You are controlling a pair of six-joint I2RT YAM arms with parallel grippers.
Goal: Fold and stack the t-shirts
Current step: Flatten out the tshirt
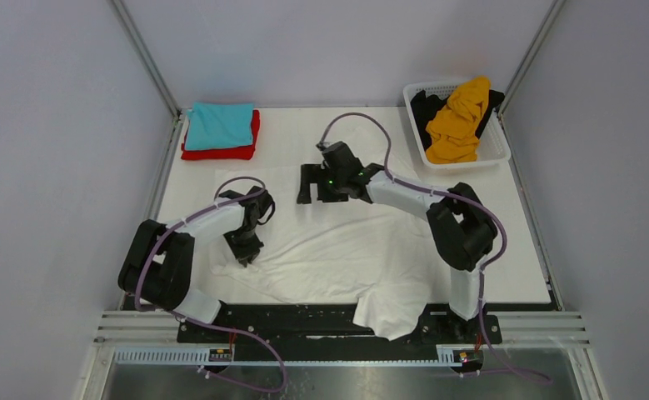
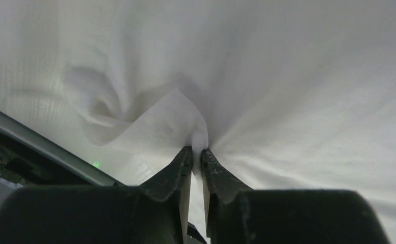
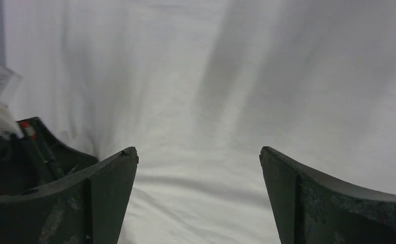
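A large white t-shirt (image 1: 337,250) lies spread over the table's middle, its near part hanging over the front edge. My left gripper (image 1: 246,260) is at the shirt's left edge, shut on a pinched fold of the white t-shirt (image 2: 195,137). My right gripper (image 1: 316,185) hovers over the shirt's far edge, open, with only flat white cloth (image 3: 211,101) between its fingers. A folded teal t-shirt (image 1: 219,125) rests on a folded red t-shirt (image 1: 221,152) at the back left. An orange-yellow t-shirt (image 1: 461,117) and a black t-shirt (image 1: 426,108) sit in the basket.
A white lattice basket (image 1: 497,148) stands at the back right corner. Grey walls and metal frame posts enclose the table. The black base rail (image 1: 304,321) runs along the near edge.
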